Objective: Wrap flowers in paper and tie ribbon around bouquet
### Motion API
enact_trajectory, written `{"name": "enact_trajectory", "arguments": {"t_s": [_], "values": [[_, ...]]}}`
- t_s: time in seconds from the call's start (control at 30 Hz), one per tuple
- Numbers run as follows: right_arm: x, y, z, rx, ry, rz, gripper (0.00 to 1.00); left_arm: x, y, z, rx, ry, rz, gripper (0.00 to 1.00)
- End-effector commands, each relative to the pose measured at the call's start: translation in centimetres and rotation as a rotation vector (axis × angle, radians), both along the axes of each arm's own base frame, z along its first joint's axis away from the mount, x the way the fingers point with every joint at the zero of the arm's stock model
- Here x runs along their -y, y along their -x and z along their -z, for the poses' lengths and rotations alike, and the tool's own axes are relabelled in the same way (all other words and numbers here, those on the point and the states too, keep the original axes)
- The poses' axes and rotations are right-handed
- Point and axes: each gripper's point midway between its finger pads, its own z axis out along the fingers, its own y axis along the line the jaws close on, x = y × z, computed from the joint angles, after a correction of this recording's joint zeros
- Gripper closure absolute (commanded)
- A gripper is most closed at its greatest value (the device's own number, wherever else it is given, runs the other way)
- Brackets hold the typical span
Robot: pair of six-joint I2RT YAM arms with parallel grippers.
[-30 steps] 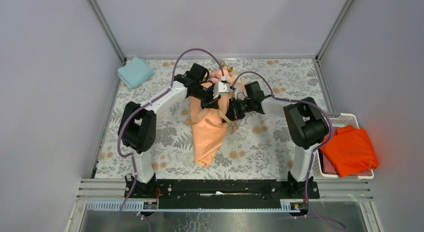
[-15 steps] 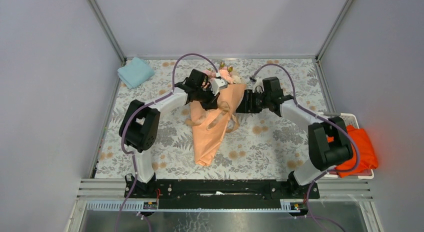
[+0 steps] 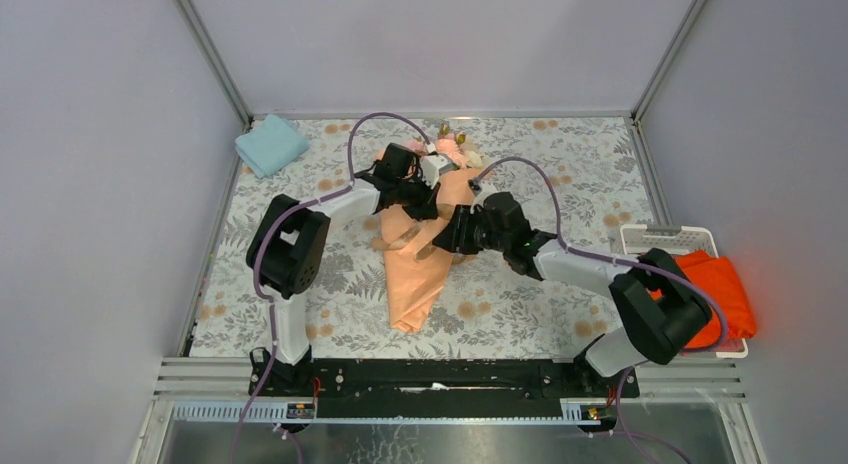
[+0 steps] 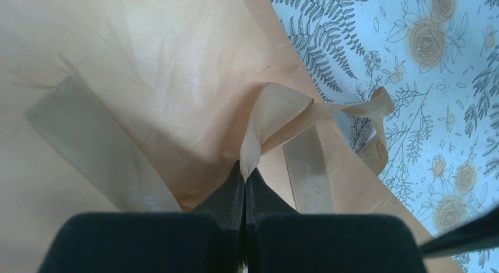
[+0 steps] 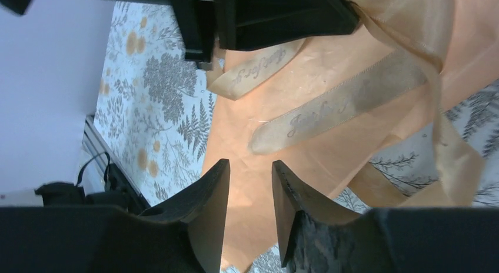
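Swinging back in from the bouquet's (image 3: 415, 276) right side, the right gripper (image 5: 250, 167) is now hovering over the bouquet's waist. Its fingers are standing apart with nothing between them, just short of a loose printed tail of the ribbon (image 5: 338, 105). At that same waist the left gripper (image 4: 244, 174) is staying clamped on a ribbon fold. Flowers (image 3: 452, 144) are poking out of the bouquet's far end. To me the ribbon is looking thin, limp and slippery, so I'd be pinching a tail flat near its end. I'd be avoiding the crinkly paper (image 4: 147, 61), which is likely creasing easily.
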Motion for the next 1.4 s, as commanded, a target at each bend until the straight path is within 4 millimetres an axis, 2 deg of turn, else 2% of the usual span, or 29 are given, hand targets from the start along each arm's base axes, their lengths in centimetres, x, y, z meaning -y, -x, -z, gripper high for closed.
{"name": "enact_trajectory", "arguments": {"t_s": [0.0,0.1,0.27,0.5,0.67,0.8,0.93,1.1,1.37], "values": [[-2.0,-1.8,1.0,-0.072,-0.068,0.149,0.57,0.6,-0.6,-0.1,-0.006,0.056,-0.041,1.0],[-1.8,-2.3,3.1,-0.113,-0.022,0.213,0.55,0.5,-0.3,0.1,-0.005,0.061,-0.043,1.0],[-1.0,-3.9,5.2,-0.116,0.076,0.282,0.47,0.5,0.2,0.2,0.007,0.066,-0.035,1.0],[-1.2,-5.5,6.9,-0.126,0.113,0.325,0.47,0.3,0.6,0.5,0.009,0.064,-0.035,1.0],[-1.8,-6.5,6.6,-0.104,0.102,0.335,0.55,0.4,0.7,0.7,-0.001,0.066,-0.037,1.0],[-1.6,-6.8,7.3,-0.116,0.117,0.344,0.6,0.5,1.0,0.8,-0.008,0.068,-0.032,1.0],[-0.5,-7.5,7.4,-0.112,0.127,0.413,0.55,0.5,1.0,0.8,-0.015,0.072,-0.041,1.0],[1.4,-8.6,5.5,-0.028,0.112,0.521,0.54,0.4,0.7,1.2,-0.034,0.069,-0.071,1.0],[0.0,-9.3,6.1,-0.045,0.099,0.479,0.55,0.6,1.3,2.3,-0.08,0.057,-0.087,1.0]]}}
